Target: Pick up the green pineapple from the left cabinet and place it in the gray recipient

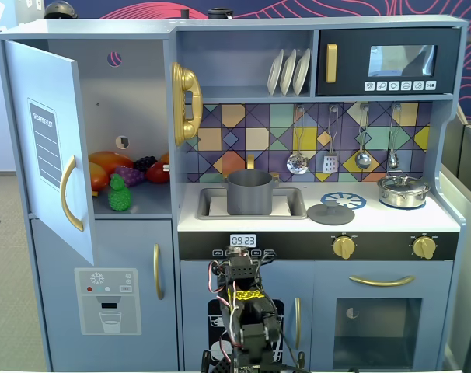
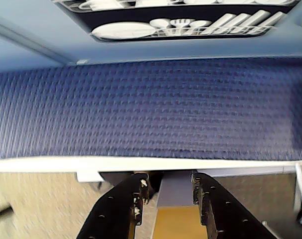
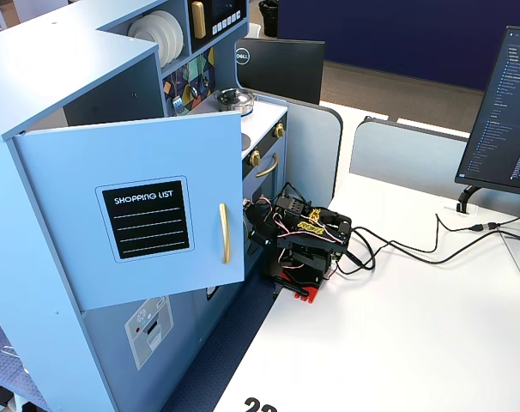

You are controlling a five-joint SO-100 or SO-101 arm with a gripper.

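Note:
The green pineapple (image 1: 120, 194) stands on the shelf of the left cabinet, whose door (image 1: 53, 148) is swung open; the door also shows in a fixed view (image 3: 148, 215). The gray recipient (image 1: 249, 192) stands in the sink, well to the right of the cabinet. My arm (image 1: 247, 311) is folded low in front of the toy kitchen, far below both; it also shows on the white desk (image 3: 307, 245). In the wrist view my gripper (image 2: 168, 180) is empty with its jaws a little apart, facing a blue mat and the kitchen's base.
Orange and red toy fruits (image 1: 107, 163) and purple grapes (image 1: 130, 175) lie behind the pineapple. A flat gray lid (image 1: 331, 212) and a silver lidded pot (image 1: 403, 190) sit on the counter. Cables (image 3: 414, 249) and a monitor (image 3: 504, 112) are on the desk.

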